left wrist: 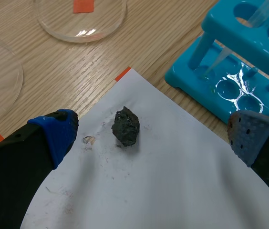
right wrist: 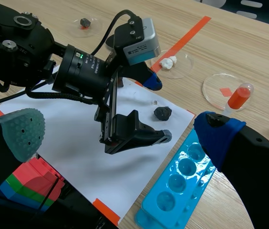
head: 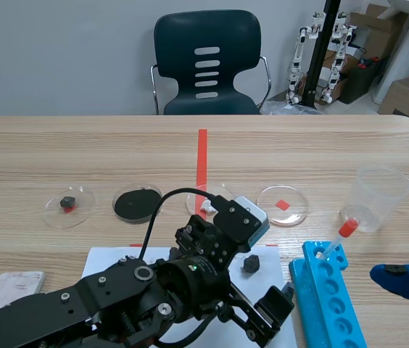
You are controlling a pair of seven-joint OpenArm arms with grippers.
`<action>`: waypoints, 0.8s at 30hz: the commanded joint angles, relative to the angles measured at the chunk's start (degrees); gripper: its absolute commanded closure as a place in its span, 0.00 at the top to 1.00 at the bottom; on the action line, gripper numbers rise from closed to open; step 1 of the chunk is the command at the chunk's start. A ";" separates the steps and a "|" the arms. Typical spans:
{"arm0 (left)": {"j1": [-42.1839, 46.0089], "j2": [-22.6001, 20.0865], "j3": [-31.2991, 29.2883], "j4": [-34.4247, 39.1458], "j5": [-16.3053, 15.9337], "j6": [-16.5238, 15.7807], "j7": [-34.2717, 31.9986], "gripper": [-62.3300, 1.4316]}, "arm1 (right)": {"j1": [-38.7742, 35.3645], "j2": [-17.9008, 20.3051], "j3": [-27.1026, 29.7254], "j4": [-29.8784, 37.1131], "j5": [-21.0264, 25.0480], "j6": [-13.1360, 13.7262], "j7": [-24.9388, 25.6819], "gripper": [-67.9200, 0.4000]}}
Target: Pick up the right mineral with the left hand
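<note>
Open left tool point(left wrist: 153, 133) around the mineral point(left wrist: 126, 126), no grip yet.
Its fingers stand wide apart on either side of the dark mineral, which lies loose on the white paper point(left wrist: 172, 191) near the desk's front edge. Closing and lifting are left.

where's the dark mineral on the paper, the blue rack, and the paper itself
dark mineral point(left wrist: 126, 126): left wrist view, its middle
blue rack point(left wrist: 187, 80): left wrist view, base's near corner
paper point(left wrist: 172, 181): left wrist view, bare part

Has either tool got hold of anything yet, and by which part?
Nothing held: left tool open, the mineral between its fingers on the paper; right tool open, empty.
</note>
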 commanded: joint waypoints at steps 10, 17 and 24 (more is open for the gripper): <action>-2.58 4.04 -0.76 -6.27 0.02 0.09 -3.65 1.00 | 0.04 -0.02 0.15 1.40 0.44 0.04 0.85 1.00; -3.65 4.98 -0.76 -10.62 -0.63 -0.04 -4.83 1.00 | 0.04 -0.02 0.15 1.40 0.44 0.07 0.85 1.00; -3.65 5.07 -0.76 -10.93 -0.61 -1.25 -5.18 1.00 | 0.04 -0.02 0.15 1.40 0.44 0.04 0.85 1.00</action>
